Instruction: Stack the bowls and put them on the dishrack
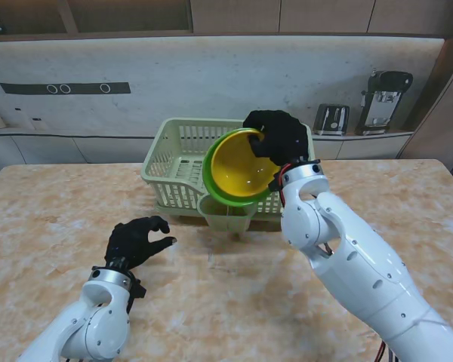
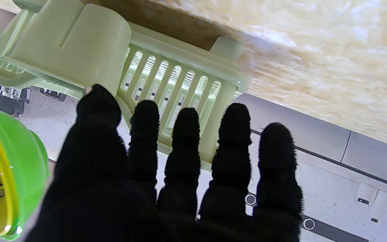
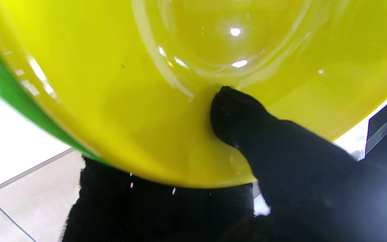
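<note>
A yellow bowl (image 1: 242,170) nests inside a green bowl (image 1: 211,181). My right hand (image 1: 278,134) is shut on the rim of the stack, thumb (image 3: 247,117) inside the yellow bowl (image 3: 146,84). The stack hangs tilted on its side, opening toward me, over the front right part of the pale green dishrack (image 1: 174,162). My left hand (image 1: 138,240) rests low over the table on the left, open, fingers (image 2: 183,148) apart and holding nothing. In the left wrist view the dishrack (image 2: 166,80) and the green bowl (image 2: 22,168) show beyond the fingertips.
A cutlery cup (image 1: 226,213) hangs on the dishrack's front. The marbled table (image 1: 234,302) spreads around both arms. Behind the table a counter carries a toaster (image 1: 331,119) and a coffee machine (image 1: 385,102).
</note>
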Tool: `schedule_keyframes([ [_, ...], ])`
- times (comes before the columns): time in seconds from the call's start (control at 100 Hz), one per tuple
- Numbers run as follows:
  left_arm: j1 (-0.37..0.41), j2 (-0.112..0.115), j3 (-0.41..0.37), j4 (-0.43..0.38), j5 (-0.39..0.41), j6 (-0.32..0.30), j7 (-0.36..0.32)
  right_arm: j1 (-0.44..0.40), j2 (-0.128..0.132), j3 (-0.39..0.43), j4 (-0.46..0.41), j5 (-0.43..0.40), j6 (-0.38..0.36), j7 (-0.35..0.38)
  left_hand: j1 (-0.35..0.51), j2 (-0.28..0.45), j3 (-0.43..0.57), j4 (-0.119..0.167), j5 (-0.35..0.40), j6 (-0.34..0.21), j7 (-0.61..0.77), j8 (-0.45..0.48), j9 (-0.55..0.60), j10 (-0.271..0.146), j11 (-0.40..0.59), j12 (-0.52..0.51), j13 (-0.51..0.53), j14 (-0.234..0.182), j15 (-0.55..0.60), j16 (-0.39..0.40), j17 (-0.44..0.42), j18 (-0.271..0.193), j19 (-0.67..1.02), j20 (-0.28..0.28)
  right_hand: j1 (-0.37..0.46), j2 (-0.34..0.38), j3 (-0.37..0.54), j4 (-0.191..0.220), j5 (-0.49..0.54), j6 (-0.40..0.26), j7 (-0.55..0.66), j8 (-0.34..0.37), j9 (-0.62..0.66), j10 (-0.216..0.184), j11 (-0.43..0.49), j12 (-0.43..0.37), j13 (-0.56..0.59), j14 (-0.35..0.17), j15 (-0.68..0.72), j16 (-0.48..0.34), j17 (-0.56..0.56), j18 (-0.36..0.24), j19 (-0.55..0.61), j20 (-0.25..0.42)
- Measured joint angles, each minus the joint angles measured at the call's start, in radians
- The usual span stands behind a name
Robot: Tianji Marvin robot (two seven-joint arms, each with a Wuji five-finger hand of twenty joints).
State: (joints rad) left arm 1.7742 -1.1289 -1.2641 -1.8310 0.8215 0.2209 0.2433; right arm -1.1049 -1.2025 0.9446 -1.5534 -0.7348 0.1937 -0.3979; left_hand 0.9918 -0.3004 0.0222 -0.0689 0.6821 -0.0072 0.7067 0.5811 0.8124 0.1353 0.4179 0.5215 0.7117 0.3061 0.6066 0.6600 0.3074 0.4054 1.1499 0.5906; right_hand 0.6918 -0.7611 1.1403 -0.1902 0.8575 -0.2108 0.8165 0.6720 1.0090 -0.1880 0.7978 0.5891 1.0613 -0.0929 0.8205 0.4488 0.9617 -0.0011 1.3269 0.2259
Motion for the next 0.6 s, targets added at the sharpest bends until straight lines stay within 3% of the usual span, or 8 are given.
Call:
schedule_keyframes([
  [0.18, 0.000, 0.000, 0.000, 0.000, 0.000, 0.000, 0.001, 0.096, -0.011, -0.052, 0.102, 0.018, -0.005, 0.000, 0.000, 0.000, 0.000, 0.000, 0.000, 0.000, 0.000, 0.000, 0.000, 0.000, 0.000, 0.000, 0.000, 0.000, 0.000, 0.000, 0.001, 0.000, 0.000, 0.000, 0.000, 0.000, -0.008, -0.004, 0.000, -0.009, 0.000, 0.000, 0.000, -0.008, 0.000, -0.009, 0.007, -0.006, -0.017, 0.000, 0.001, -0.006, -0.011, -0.003],
  [0.6, 0.000, -0.001, -0.002, 0.000, -0.011, 0.000, 0.004, 0.297, -0.063, -0.206, 0.367, 0.047, -0.010, -0.041, 0.000, 0.000, 0.000, 0.000, 0.000, 0.000, 0.000, 0.000, 0.013, 0.000, 0.002, 0.000, 0.000, 0.000, 0.000, 0.000, 0.001, -0.001, 0.000, 0.000, 0.000, 0.001, -0.026, -0.004, 0.000, -0.021, 0.000, -0.013, 0.000, -0.016, 0.000, -0.038, 0.008, -0.015, -0.037, 0.000, 0.001, -0.016, -0.037, -0.013],
])
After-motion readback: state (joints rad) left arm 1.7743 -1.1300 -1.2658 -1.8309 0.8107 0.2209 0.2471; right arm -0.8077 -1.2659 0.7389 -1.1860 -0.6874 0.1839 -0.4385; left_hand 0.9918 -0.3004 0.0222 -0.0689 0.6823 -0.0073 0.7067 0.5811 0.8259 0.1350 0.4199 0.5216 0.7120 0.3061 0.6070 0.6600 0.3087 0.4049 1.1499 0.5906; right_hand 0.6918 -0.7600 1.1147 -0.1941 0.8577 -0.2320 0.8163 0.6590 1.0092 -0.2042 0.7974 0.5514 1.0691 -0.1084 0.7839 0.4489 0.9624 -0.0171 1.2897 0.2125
